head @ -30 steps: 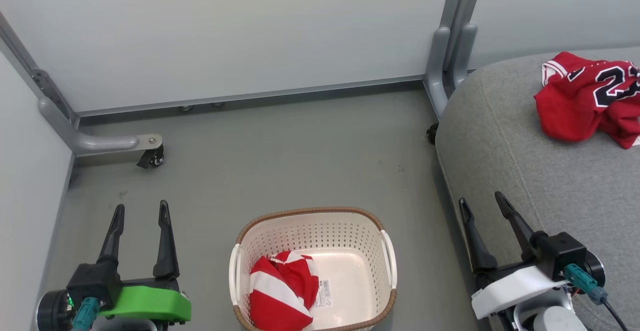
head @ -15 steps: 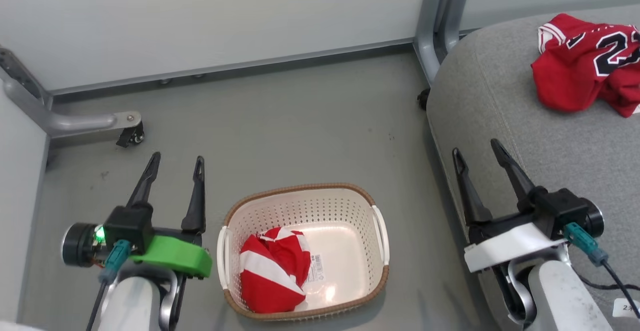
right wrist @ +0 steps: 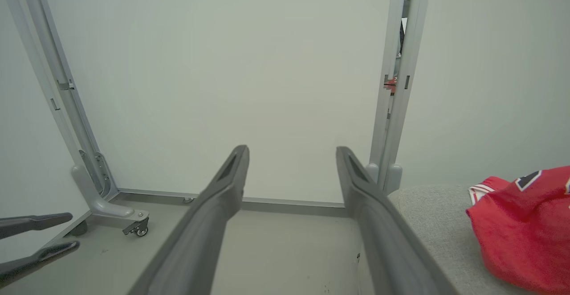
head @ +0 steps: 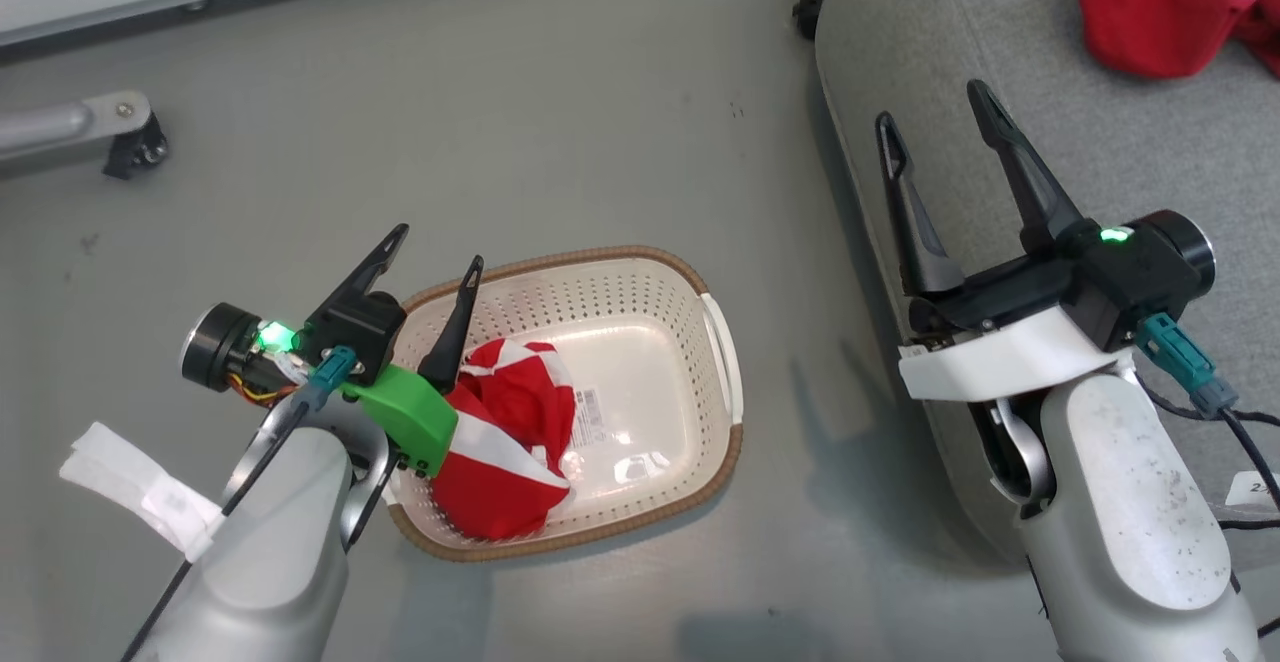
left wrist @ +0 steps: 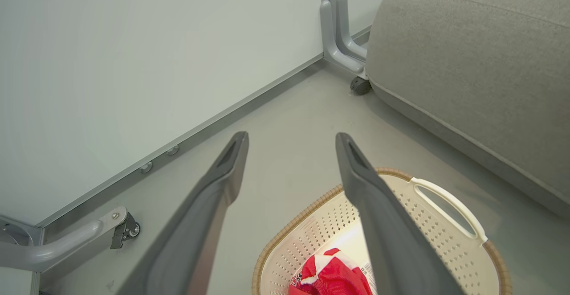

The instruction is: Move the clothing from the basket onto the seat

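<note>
Since a second ago the left gripper [head: 440, 246] has swung from over the bare floor [head: 550, 92] at 9 o'clock of the basket [head: 610, 253] to hang over its 10 o'clock corner, and the head camera has tipped downward. Its fingers are spread wide and hold nothing: one lies over the basket's inside, the other outside the woven-look rim. Red-and-white striped shorts [head: 510, 432] sit bunched in the basket's 8 o'clock end, just beside a label sticker [head: 590, 417] on its bottom. At the basket's 3 o'clock, the right gripper [head: 930, 104] hangs over the edge of the grey seat [head: 1150, 152], fingers likewise spread and empty. A red jersey [head: 1150, 12] lies on the seat at the head view's 1 o'clock.
</note>
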`<state>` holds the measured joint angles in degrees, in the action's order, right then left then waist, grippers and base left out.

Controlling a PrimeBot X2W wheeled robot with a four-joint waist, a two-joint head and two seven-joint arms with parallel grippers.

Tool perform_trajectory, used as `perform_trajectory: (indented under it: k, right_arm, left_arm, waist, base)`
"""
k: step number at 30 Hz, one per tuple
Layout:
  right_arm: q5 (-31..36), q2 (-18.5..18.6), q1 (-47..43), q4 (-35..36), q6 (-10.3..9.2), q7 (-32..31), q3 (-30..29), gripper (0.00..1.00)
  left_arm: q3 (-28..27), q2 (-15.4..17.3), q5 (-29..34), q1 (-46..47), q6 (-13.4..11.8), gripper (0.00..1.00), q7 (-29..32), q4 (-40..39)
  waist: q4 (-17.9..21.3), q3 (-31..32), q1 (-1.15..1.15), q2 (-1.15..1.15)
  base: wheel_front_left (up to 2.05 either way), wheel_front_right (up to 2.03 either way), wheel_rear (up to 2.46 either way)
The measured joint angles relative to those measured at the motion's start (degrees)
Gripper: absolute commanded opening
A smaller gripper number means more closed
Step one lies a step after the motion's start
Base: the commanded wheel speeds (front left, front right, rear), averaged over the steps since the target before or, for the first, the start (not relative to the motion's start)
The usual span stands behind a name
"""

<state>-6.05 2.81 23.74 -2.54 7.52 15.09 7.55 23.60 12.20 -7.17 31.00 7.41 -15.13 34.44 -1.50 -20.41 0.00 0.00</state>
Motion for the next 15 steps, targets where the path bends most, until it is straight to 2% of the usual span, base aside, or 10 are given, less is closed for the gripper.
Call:
perform_trajectory:
  k: [15]
  right_arm:
    - [0.59, 0.03, 7.78, 2.55, 0.0, 0.0, 2.64, 1.0]
  left_arm:
    - [14.8, 2.69, -0.47, 13.2, 0.08, 1.0, 0.01, 17.67]
  waist:
    - [4.76, -15.51, 0.0, 0.0]
  base:
    - [0.0, 0.0, 0.0]
